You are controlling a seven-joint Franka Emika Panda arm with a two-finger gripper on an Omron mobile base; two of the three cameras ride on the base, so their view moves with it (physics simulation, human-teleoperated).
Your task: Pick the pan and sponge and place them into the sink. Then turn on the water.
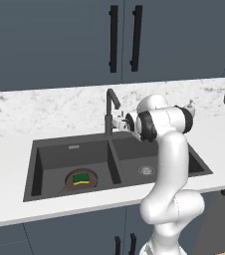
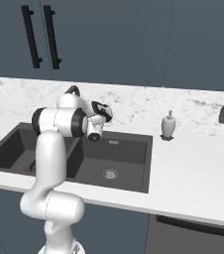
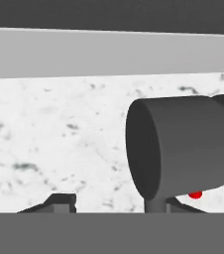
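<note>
Across the back of the white marble counter (image 1: 15, 199), the dark double-basin sink (image 1: 35, 164) takes up the middle of the left base view. Its left basin already holds the brown pan (image 1: 69, 182), and the green-and-yellow sponge (image 1: 81, 178) lies inside the pan. Both basins look dry; no stream runs from the faucet (image 1: 110, 107), so the remaining step is judged to be the water.

That step turns on how the gripper (image 1: 118, 122) stands to the faucet. From the left base view, the arm reaches sideways over the divider and the gripper meets the faucet's upright column low down, just to its right and at the height of what seems to be a side lever. The hand view looks along the jaws: a dark cylinder (image 3: 183, 146), its long axis running left to right across the picture, sits close above the right fingertip (image 3: 176, 204), while the left fingertip (image 3: 54, 202) stands well off to the side with bare marble between. Whether the jaws have closed on the lever, or only lie against it, cannot be told.

The right base view hides the contact behind the wrist but shows the right basin's drain (image 2: 110, 174) and a soap dispenser (image 2: 168, 125) standing well apart on the counter. The hand view alone shows a small red mark (image 3: 195, 195) under the cylinder.
</note>
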